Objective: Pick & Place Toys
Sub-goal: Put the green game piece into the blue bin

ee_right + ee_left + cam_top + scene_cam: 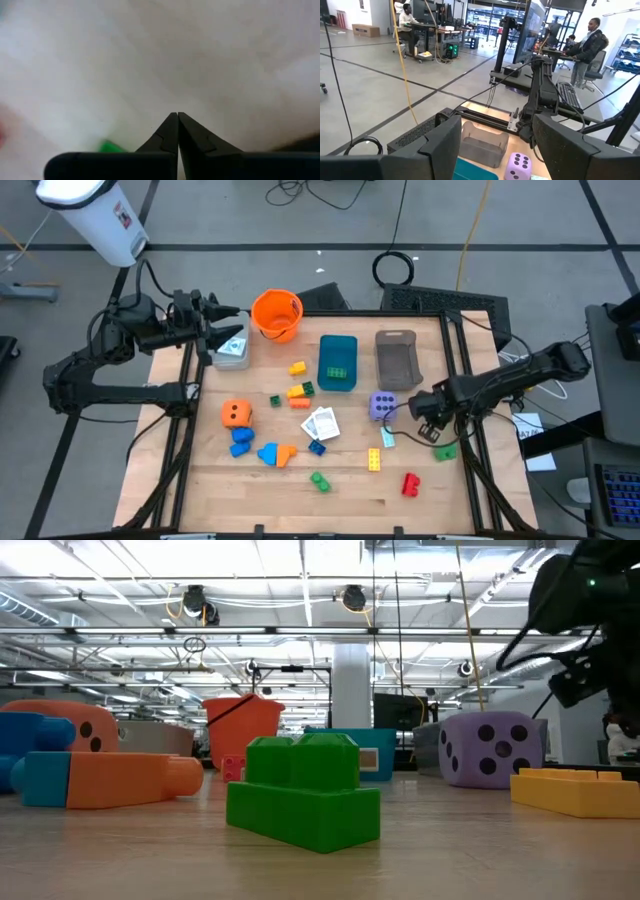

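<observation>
right pincer closed, empty, beside purple die | left pincer open | writing on paper sheet at right

On the counter I count three rectangular trays: one teal tray, one grey tray and one small clear tray. There is one orange bucket. There are two dice, an orange die and a purple die. Small white cards lie in one heap; their number I cannot tell. Of red bricks I count one.
</observation>
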You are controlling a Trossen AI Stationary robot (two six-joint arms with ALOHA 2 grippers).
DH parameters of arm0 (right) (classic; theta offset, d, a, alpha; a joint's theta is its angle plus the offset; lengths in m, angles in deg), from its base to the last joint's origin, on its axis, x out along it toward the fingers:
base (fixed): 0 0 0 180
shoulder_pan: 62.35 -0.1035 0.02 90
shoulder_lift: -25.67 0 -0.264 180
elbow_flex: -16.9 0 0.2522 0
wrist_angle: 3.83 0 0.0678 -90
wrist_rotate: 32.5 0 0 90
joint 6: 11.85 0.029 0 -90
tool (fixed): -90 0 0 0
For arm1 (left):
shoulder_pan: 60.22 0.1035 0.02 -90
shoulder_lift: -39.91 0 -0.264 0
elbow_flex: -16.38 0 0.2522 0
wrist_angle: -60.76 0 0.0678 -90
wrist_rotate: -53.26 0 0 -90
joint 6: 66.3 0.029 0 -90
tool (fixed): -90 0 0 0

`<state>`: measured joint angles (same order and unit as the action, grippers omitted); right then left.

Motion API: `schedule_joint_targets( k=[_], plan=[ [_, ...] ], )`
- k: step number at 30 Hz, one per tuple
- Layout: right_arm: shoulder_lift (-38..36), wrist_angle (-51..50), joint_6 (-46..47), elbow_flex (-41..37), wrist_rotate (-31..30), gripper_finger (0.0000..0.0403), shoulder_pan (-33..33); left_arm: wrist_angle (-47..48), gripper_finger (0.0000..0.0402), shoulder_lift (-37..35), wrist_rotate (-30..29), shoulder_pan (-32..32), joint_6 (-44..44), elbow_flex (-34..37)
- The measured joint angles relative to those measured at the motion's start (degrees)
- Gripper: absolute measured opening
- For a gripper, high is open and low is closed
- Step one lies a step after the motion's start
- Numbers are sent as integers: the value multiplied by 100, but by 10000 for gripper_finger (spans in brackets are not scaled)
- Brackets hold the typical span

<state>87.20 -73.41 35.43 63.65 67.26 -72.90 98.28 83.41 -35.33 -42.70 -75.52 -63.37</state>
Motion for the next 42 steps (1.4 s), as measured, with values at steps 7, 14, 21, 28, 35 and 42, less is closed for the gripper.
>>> schedule_joint_targets(
  k=[7,14,21,28,35,42],
  plan=[
    [-732,797,127,321,74,1,195,-1,251,0,0,2,0,0],
    [-1458,1083,-664,1248,333,1,68,-1,251,0,0,2,0,0],
    [-1032,-451,-1003,2738,-103,0,-1048,-2,251,0,0,2,0,0],
    [5,-1741,-1625,3552,-818,0,-2431,-187,251,-2,2,2,-225,0],
    [314,-1703,-1858,3195,-499,6,-3087,-590,251,0,2,2,-661,0],
    [130,-1069,-1291,2532,-353,39,-3158,-608,251,109,15,-3,-943,0]
  ],
)
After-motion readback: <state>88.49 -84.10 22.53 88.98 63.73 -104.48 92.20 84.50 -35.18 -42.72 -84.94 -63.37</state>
